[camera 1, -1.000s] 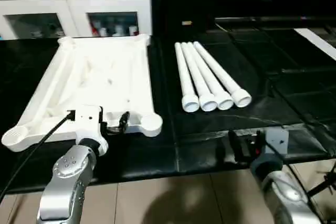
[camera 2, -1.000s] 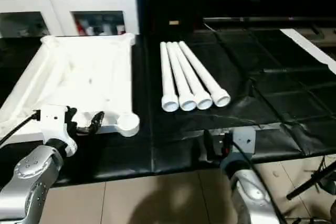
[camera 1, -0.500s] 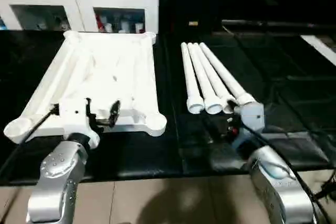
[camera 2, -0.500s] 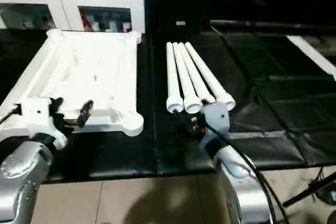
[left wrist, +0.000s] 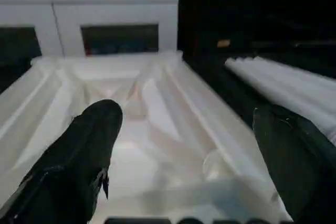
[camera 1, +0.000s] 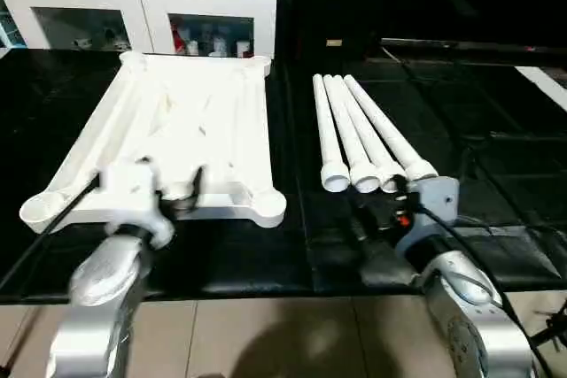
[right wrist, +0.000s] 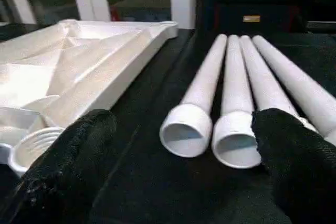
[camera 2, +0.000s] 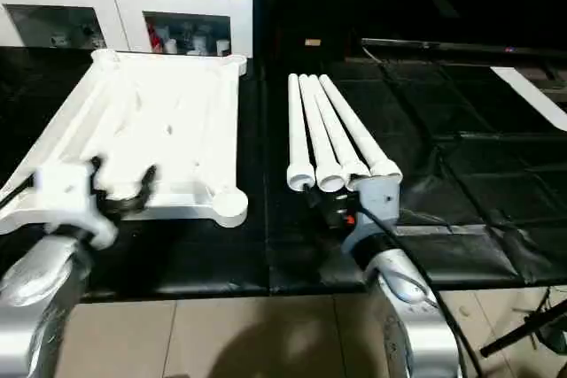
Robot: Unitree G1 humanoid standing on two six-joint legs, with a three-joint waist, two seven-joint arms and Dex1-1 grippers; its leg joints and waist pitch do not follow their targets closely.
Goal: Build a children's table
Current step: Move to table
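— Left end effector (camera 1: 168, 190)?
— Spread wide, gripping nothing. Hovering at lower left of the head views, over the near edge of the tabletop (camera 1: 177, 121). Black fingers (left wrist: 79, 150) far apart in the wrist view, ribbed underside visible between them.

— Right end effector (camera 1: 376, 210)?
— Also spread wide, empty. Sitting right of centre in the head views, just in front of the open ends of the four legs (camera 1: 363, 130). Cannot tell whether touching them. In the wrist view, dark fingers (right wrist: 283, 156) at either side, two leg mouths between.

— Tabletop position?
— Upside down on the black table (camera 1: 496, 148), filling the left half of the head views. Round corner socket (camera 1: 268, 207) near centre at the near right corner, another at far left.

— Legs?
— Lying flat side by side, touching, just right of the tabletop with a strip of black surface between. Wide open ends nearest the camera, narrow ends toward the top of the frame, fanning slightly to the right.

— Farther out?
— White cabinet (camera 1: 142, 6) with glass fronts along the upper left, small items behind the glass. Tiled floor (camera 1: 266, 343) across the bottom edge. Silver forearms rising from the lower corners.
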